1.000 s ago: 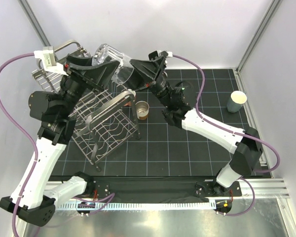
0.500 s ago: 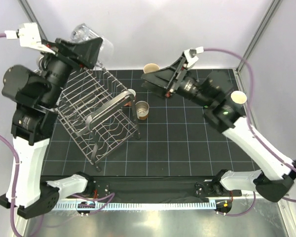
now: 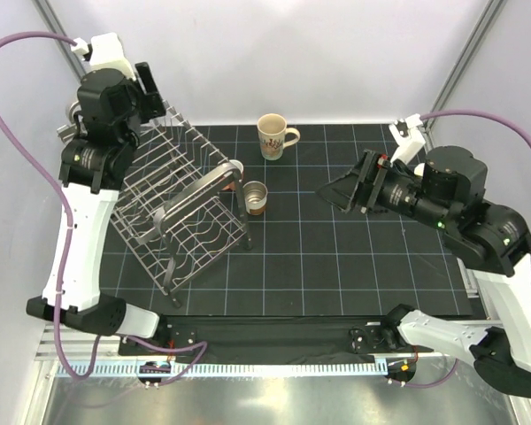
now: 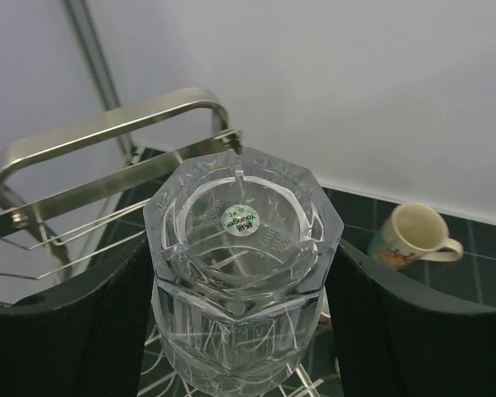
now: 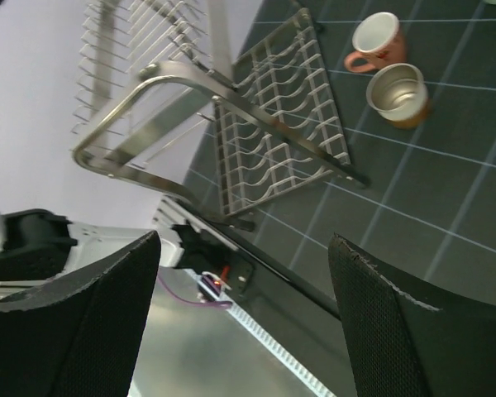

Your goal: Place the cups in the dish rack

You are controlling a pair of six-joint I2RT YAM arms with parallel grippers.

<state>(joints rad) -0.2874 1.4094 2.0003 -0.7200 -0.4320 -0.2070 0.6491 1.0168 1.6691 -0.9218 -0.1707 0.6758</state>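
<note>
The left jaws clasped the clear glass (image 4: 244, 273) above the far end of the dish rack (image 4: 99, 126), base toward the wrist, long axis pointing down, its mouth cut off from view. The right jaws hung released, empty.

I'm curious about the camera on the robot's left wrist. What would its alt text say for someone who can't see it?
A clear faceted glass is clamped between the two black fingers of the left gripper, with a small round sticker showing at its centre. Behind it is the steel loop handle of the dish rack, and at right a cream mug stands on the dark gridded mat.
</note>
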